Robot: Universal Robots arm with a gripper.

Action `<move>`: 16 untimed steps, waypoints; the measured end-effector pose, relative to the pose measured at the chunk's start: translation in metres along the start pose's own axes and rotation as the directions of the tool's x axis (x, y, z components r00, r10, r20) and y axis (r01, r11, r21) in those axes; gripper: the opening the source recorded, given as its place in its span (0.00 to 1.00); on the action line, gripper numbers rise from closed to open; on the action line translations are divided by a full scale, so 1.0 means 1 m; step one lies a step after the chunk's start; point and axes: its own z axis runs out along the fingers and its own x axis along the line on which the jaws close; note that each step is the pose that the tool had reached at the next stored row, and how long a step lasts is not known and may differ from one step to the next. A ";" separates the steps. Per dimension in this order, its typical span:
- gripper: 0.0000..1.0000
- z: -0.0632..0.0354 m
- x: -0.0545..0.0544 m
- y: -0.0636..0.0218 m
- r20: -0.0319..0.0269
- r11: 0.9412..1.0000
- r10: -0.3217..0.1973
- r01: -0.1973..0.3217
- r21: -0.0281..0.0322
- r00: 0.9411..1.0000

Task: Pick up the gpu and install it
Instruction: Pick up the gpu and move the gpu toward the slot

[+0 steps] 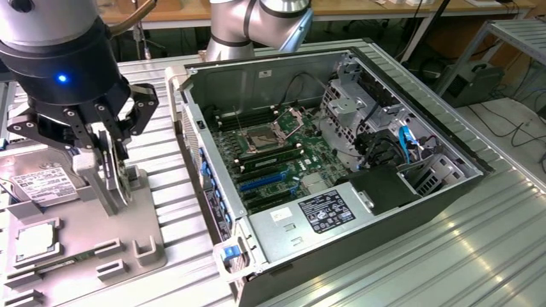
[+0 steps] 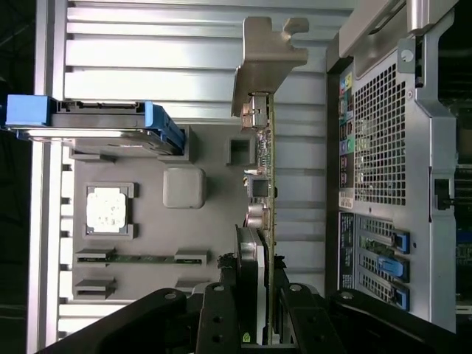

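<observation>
My gripper hangs over the grey parts tray on the exterior view's left, shut on the gpu. The card stands upright on edge below the fingers, just above or at its holder on the tray; I cannot tell whether it touches. In the wrist view the gpu shows edge-on: thin green board, black round fan shroud beside it, silver end bracket at the far end. My gripper clamps the board from both sides with its black fingers.
An open computer case lies to the exterior view's right, with its motherboard and blue expansion slots exposed. On the tray sit a hard drive in a blue carrier, a processor and a RAM stick.
</observation>
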 end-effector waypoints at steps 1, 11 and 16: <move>0.28 -0.0020 0.000 0.0002 0.000 1.000 0.000 0.000 0.000 1.000; 0.28 -0.0635 -0.001 0.0055 0.000 1.000 0.000 0.000 -0.004 1.000; 0.28 -0.1120 -0.003 0.0097 0.000 1.000 0.000 0.000 -0.007 1.000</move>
